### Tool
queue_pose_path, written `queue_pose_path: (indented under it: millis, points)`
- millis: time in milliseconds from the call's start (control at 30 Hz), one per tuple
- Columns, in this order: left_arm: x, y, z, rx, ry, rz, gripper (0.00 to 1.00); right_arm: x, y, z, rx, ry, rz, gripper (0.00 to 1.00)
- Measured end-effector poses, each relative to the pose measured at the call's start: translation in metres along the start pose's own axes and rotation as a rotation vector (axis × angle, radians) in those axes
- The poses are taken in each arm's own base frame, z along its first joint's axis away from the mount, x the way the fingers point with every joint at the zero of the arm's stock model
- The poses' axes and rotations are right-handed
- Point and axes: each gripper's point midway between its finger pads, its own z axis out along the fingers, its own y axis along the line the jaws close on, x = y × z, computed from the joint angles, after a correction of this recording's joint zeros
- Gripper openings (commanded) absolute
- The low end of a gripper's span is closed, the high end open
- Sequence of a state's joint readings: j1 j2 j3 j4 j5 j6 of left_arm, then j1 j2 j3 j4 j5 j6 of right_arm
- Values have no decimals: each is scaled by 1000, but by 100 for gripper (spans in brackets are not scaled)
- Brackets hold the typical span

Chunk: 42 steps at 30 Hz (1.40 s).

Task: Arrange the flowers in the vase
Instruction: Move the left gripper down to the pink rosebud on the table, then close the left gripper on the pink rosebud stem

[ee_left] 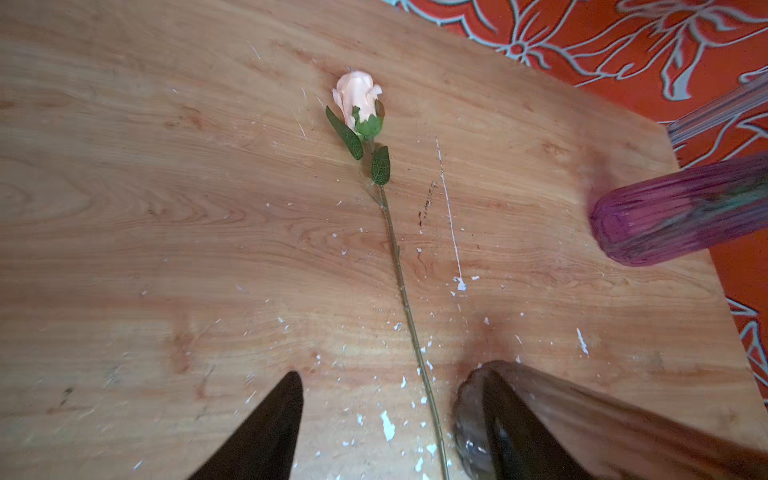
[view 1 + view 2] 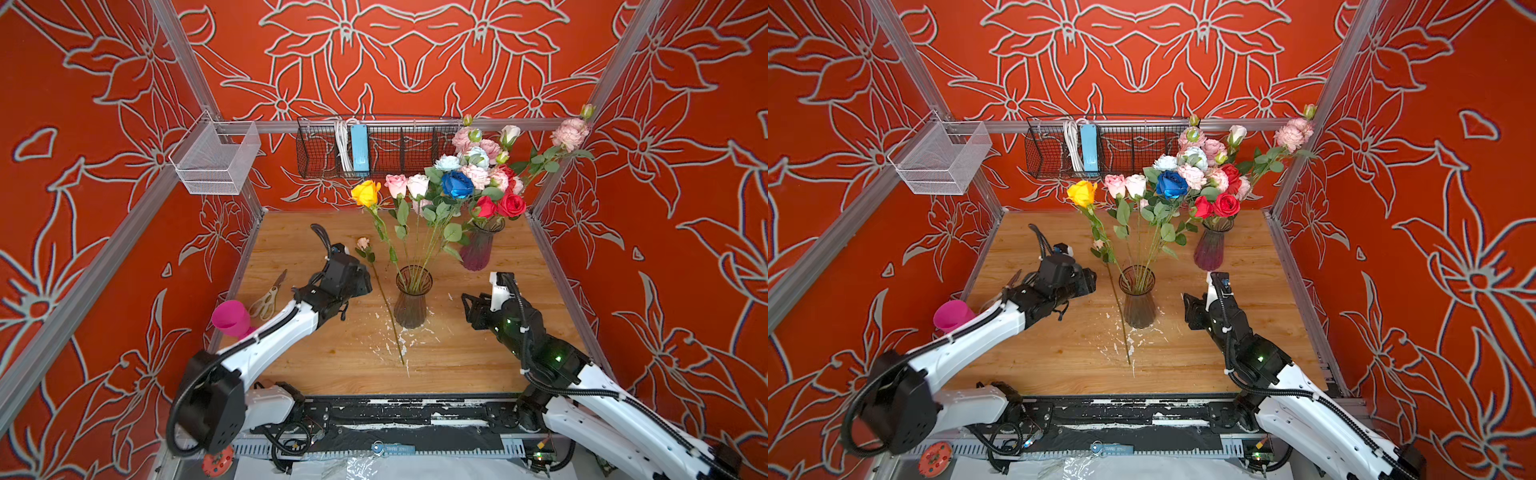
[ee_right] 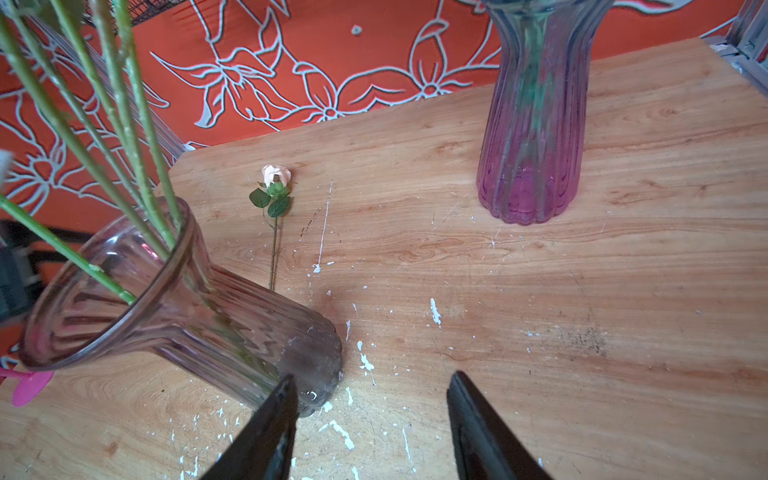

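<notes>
While the left gripper (image 1: 390,372) and right gripper (image 3: 372,375) are hanging spread and empty, the smoky vase (image 2: 411,303) is holding few flowers (image 2: 397,185), the purple vase (image 2: 478,251) many — one pale rose (image 2: 363,243) is lying on the surface (image 2: 332,353).

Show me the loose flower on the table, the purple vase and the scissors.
loose flower (image 1: 358,96): left wrist view, its bloom.
purple vase (image 3: 530,166): right wrist view, its body.
scissors (image 2: 274,290): in a top view, its pivot.
</notes>
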<state>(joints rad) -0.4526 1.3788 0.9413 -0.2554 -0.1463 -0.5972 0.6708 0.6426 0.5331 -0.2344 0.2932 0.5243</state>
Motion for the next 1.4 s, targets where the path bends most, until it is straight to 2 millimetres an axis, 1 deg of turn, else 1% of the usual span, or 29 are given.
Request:
queue_pose_path:
  millis: [167,367,467,600,700,767,800,933,1033,1100,1167,1267,1367,1400]
  points:
    - [-3,-8,60,-78,138,-18,64,-2,-7,-1,33,-19,7,61]
    - [9,-10,115,-140,258,-14,60,-1,-13,0,56,-18,8,61]
    - [15,-7,134,-169,291,-14,56,0,-13,0,59,-14,9,61]
    - [21,-2,149,-197,324,-15,46,0,-15,0,63,-14,13,61]
    - [21,-1,159,-206,334,-11,35,3,-16,1,67,-10,18,61]
    - [18,-2,163,-204,332,-6,29,6,-18,1,70,-5,21,61]
    - [16,-2,164,-204,331,-3,27,7,-18,1,71,-4,23,61]
    - [15,2,165,-210,333,5,11,6,-18,1,62,-4,33,62]
    - [15,9,164,-215,325,1,5,6,-17,1,54,1,36,62]
    - [17,17,157,-228,327,3,2,4,-17,1,52,0,36,62]
    - [21,23,148,-240,330,9,1,3,-15,1,45,1,36,62]
    - [21,31,126,-247,318,23,0,2,-13,2,36,8,37,62]
    - [10,29,93,-219,266,36,0,2,-11,4,28,12,38,62]
    - [4,27,79,-201,237,37,0,2,-11,4,28,13,38,62]
